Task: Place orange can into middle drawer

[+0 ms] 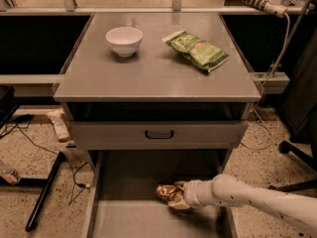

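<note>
The orange can (165, 192) lies low over the floor of the open middle drawer (124, 222), a wide grey tray pulled out below the cabinet. My gripper (174, 196) reaches in from the right on a white arm and is opening around the can, which sticks out to the left of the fingers. I cannot tell whether the can touches the drawer floor.
A closed grey drawer front with a black handle (159, 134) sits above the open drawer. On the cabinet top stand a white bowl (124, 40) and a green snack bag (196, 49). Cables and a black stand leg (44, 192) lie on the floor at left.
</note>
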Available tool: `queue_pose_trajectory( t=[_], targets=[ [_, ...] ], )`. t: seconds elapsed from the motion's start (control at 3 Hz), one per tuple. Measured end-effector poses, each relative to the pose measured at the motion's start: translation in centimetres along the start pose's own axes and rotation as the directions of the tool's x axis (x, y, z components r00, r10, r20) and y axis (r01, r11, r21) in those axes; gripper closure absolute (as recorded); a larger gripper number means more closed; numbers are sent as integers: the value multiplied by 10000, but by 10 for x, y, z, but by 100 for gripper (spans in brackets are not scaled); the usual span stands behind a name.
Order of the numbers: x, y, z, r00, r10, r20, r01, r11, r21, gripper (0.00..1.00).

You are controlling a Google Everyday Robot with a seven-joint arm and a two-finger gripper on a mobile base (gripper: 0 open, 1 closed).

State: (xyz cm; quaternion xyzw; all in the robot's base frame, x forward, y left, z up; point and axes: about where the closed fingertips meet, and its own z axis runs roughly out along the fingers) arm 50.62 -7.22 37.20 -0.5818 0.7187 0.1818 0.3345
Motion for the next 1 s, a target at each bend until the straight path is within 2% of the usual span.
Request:
queue_pose_trajectory(
  t=[0.33,0.67,1.0],
  targets=[
    [0,0,0,10000,0,0,0,10000,-1,11],
    [0,0,0,10000,0,1,0,10000,-2,0],
    [0,0,0,10000,0,1,0,10000,-2,0]
  ],
)
